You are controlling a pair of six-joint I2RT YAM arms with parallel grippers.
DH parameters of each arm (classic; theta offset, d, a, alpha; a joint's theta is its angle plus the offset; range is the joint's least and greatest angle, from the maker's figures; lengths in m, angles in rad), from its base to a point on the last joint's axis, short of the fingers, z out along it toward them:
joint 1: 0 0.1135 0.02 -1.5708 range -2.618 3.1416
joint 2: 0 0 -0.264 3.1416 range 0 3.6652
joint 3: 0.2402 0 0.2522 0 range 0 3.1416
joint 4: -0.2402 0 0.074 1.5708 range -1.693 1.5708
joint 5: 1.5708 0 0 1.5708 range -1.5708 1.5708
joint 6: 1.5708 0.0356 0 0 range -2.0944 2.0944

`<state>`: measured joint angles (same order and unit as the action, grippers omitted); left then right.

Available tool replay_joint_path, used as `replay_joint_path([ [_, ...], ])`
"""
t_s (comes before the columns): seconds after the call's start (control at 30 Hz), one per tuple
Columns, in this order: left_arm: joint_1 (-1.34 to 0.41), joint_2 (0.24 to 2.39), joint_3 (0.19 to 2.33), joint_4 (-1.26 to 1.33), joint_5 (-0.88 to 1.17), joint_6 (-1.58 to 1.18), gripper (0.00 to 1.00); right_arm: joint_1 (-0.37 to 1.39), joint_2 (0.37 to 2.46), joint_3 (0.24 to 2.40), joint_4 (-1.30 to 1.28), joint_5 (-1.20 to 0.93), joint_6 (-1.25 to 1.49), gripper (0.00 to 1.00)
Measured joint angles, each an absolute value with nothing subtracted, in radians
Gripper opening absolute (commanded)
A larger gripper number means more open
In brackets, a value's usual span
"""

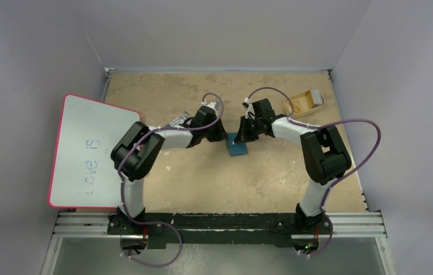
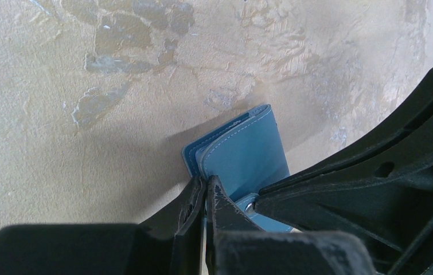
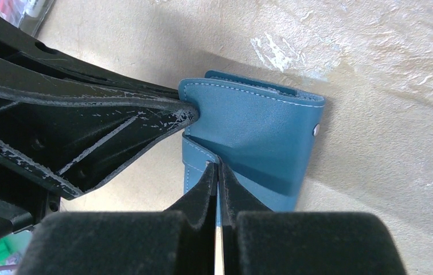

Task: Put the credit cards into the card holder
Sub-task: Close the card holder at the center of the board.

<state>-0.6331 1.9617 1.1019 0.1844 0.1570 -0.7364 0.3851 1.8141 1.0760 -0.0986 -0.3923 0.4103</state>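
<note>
1. The card holder [image 1: 237,147] lies in the middle of the worktop [image 1: 202,177], between both arms.
2. My left pincer [image 2: 205,186] is closed tight on the edge of its upper flap. My right pincer [image 3: 218,170] seems closed on the lower flap.
3. I see no credit card inside, so I judge that all the inserting is left.
4. The pockets are hidden, and what lies in the far-right tray [image 1: 287,105] is too small to tell.

The bench [image 1: 202,183] is a tan, mottled board with pale scuffs. A teal card holder [image 1: 237,146] rests near its middle. A whiteboard [image 1: 88,149] with a red rim lies over the left edge. A shallow tan tray [image 1: 288,106] sits at the far right. A flat pack [image 1: 179,120] lies left of centre.
</note>
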Motion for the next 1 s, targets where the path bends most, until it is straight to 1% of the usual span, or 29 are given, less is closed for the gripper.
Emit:
replay_joint_path([
  [0.57,-0.633,1.962,1.102,0.182,0.157,-0.732,0.00,0.385,1.833,1.081,-0.097,-0.403,0.411,0.00],
  [1.0,-0.633,1.962,1.104,0.180,0.156,-0.713,0.00,0.386,1.842,1.097,-0.118,-0.342,0.399,0.00],
])
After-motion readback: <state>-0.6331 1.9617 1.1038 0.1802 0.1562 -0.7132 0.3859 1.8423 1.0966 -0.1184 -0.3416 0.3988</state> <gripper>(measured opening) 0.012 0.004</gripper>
